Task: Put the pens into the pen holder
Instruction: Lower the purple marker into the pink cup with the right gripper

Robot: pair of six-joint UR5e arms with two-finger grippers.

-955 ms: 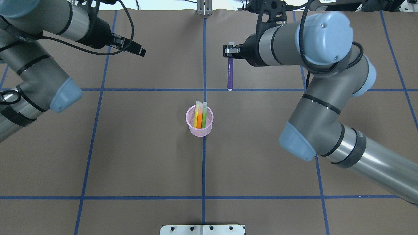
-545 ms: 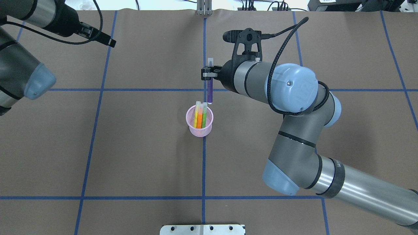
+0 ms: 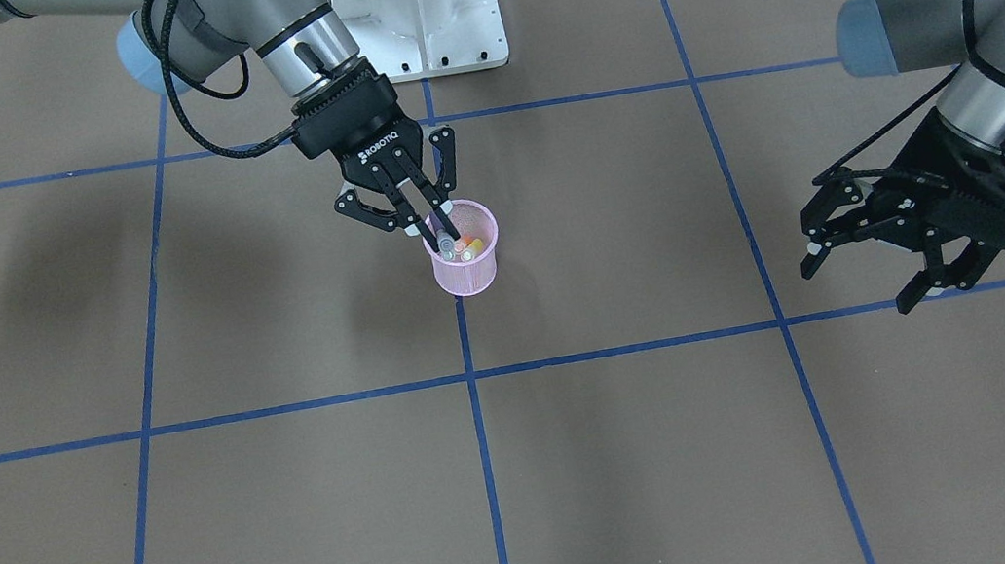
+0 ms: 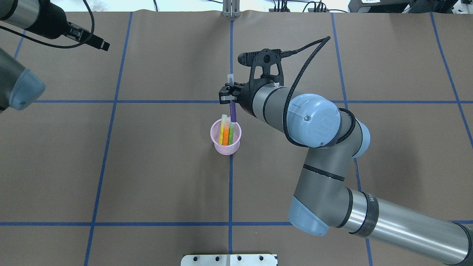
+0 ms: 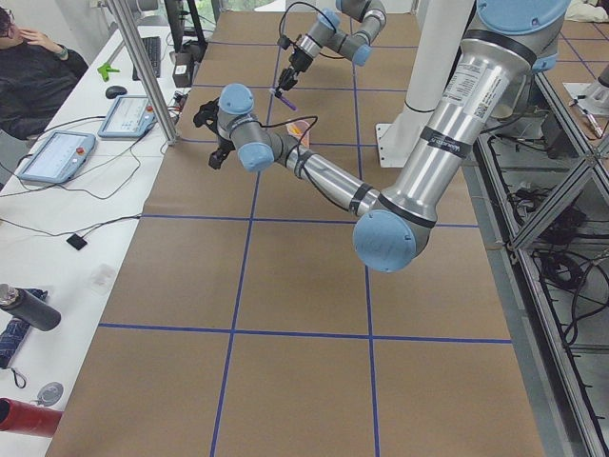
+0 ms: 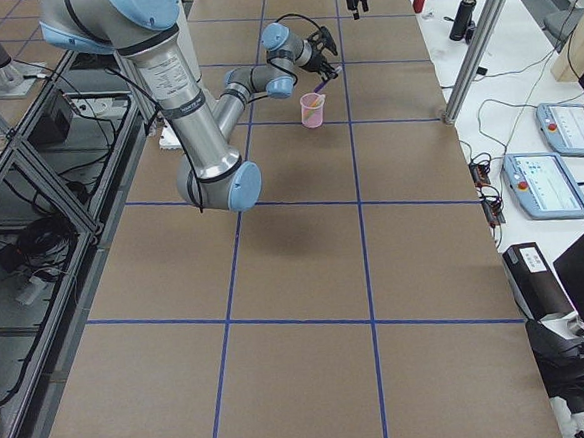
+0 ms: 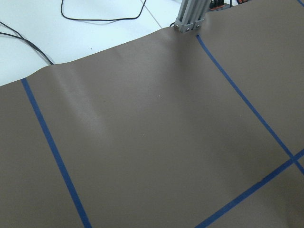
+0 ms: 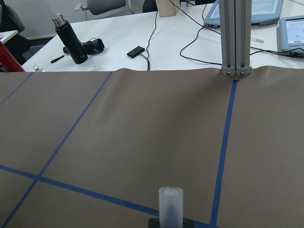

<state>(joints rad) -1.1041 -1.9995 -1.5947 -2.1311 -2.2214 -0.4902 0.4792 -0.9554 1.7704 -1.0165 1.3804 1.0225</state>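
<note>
The pink mesh pen holder (image 4: 225, 149) stands upright at the table's middle, also in the front view (image 3: 467, 275). An orange pen (image 4: 225, 136) and a green pen (image 4: 230, 133) stand in it, with a yellow-looking one beside them. My right gripper (image 4: 227, 94) is shut on the purple pen (image 4: 232, 111) and holds it tilted. The pen's lower end is at the holder's far rim. In the front view the right gripper (image 3: 439, 225) sits just above the rim. The pen's clear cap (image 8: 170, 202) shows in the right wrist view. My left gripper (image 3: 857, 283) is open and empty, far off to the side.
Brown paper with blue tape lines (image 4: 230, 184) covers the table. A white robot base plate (image 3: 417, 9) is at the near edge. A metal post (image 4: 231, 9) stands at the far edge. The left wrist view shows bare paper and tape.
My right gripper has carried the purple pen from a little right of the table's middle to the holder's rim and lowered it. My left arm has drawn back to the left.
</note>
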